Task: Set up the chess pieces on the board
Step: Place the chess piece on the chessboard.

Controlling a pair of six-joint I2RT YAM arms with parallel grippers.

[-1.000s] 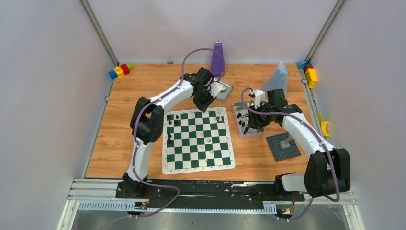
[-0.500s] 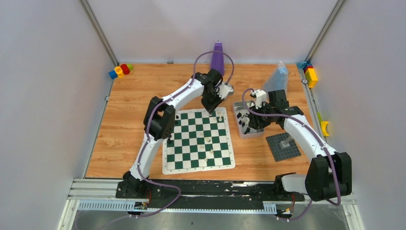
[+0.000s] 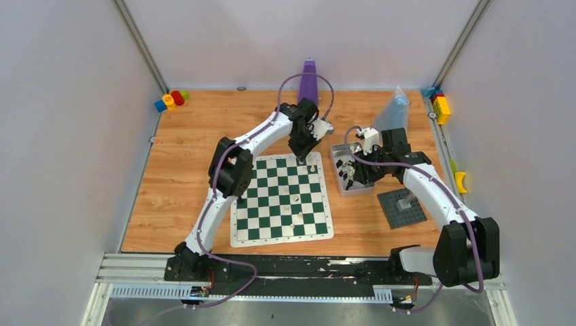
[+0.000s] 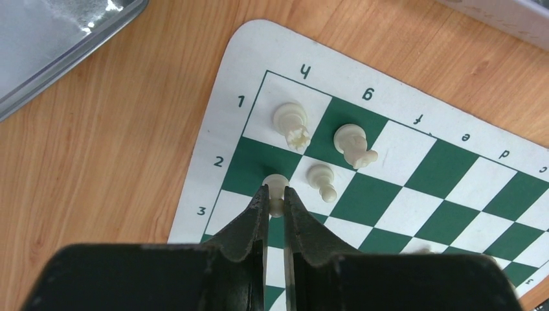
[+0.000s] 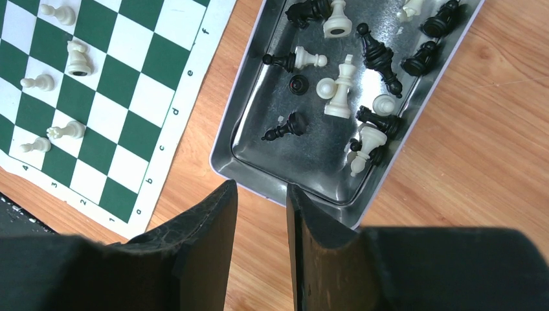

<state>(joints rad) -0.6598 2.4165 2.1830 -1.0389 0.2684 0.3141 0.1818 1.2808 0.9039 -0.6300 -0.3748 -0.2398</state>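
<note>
Left pincer: pinching a cream-white pawn, its round base showing just past the fingertips
Pawn: at the inner corner of the green edge square in row 2; whether its foot touches the mat cannot be told
Neighbours: three cream-white pieces stand just beside it, two in row 1 and a smaller one in row 2, all apart from the fingers
Board: green and white checks with a white border, flat on the bench between the two arms; the left pincer is over its far right corner
Right pincer: spread, with nothing between the fingers, hovering above the near rim of the tray
Tray: silver metal, just beside the board's right edge
Tray contents: black and cream-white pieces lying jumbled, most on their sides
Baseplate: dark grey, near the tray on the side towards the arm bases
</note>
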